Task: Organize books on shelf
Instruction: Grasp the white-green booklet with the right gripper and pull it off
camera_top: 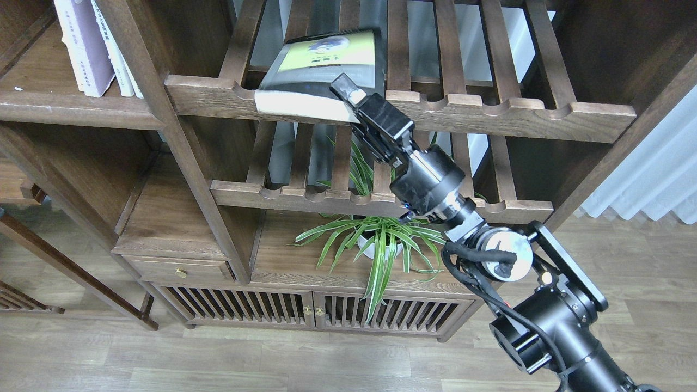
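Note:
The thick black-edged book (326, 60) with a yellow-green cover panel lies flat and skewed on the upper slatted rack (490, 111), its white page edge sticking out over the front rail. My right gripper (345, 96) reaches up from the lower right and is shut on the book's front right corner, with one finger (343, 86) on top of the cover. The pale lavender-white book (87, 49) stands upright on the solid dark-brown shelf (38, 100) at the upper left. The "300" book and my left gripper are out of view.
Thin white-spined books (117, 54) stand beside the lavender one. A thick post (163, 125) divides the shelf from the racks. A second slatted rack (305, 196) lies below. A potted spider plant (381, 239) stands under my forearm, above a cabinet with slatted doors (305, 313).

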Available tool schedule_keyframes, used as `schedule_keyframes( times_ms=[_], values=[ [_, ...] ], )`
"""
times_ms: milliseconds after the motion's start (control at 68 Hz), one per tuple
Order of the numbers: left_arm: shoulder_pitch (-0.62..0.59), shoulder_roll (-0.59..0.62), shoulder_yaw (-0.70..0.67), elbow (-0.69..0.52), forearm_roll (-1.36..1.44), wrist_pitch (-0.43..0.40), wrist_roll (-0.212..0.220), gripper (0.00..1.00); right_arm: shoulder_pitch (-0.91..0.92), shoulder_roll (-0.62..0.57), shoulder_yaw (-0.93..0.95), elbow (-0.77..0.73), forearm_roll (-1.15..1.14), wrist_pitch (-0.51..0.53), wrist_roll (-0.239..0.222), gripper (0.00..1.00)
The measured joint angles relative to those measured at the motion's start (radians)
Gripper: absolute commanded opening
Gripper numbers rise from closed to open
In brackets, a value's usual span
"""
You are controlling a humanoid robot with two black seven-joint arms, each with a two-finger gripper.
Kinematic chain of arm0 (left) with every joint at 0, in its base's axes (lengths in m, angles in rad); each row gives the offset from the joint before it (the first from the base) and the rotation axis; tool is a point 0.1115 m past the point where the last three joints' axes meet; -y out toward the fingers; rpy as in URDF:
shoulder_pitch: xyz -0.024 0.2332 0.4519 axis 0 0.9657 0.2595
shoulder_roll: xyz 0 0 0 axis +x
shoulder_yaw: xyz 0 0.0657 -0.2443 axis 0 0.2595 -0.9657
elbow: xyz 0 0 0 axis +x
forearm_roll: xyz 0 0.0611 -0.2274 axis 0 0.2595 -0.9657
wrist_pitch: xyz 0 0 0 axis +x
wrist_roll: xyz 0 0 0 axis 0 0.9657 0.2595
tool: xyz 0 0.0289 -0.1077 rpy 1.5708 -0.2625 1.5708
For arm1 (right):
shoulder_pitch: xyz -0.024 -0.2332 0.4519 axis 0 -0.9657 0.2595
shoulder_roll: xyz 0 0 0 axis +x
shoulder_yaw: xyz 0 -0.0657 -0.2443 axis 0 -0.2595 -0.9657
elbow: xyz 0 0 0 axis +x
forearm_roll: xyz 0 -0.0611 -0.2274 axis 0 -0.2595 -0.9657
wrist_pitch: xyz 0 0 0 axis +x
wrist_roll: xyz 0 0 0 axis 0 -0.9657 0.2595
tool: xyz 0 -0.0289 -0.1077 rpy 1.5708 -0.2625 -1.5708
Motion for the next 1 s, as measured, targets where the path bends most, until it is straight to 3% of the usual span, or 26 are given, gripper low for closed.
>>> schedule_keyframes(
  times_ms=[221,441,1001],
  values=[
    [0.004,-0.038,0.02,0.019,-0.006,0.0,-0.006,1.0,-0.103,-0.029,0.004,0.06,0.005,0.065,0.0,0.05],
    [0.001,-0.083,0.07,0.023,-0.006,0.0,-0.002,1.0,-0.26,-0.112,0.002,0.084,0.009,0.202,0.0,0.05],
    [0.012,-0.242,0.316,0.05,-0.032,0.0,-0.007,1.0,-0.637,-0.278,-0.007,0.069,0.069,0.215,0.002,0.06]
  ],
)
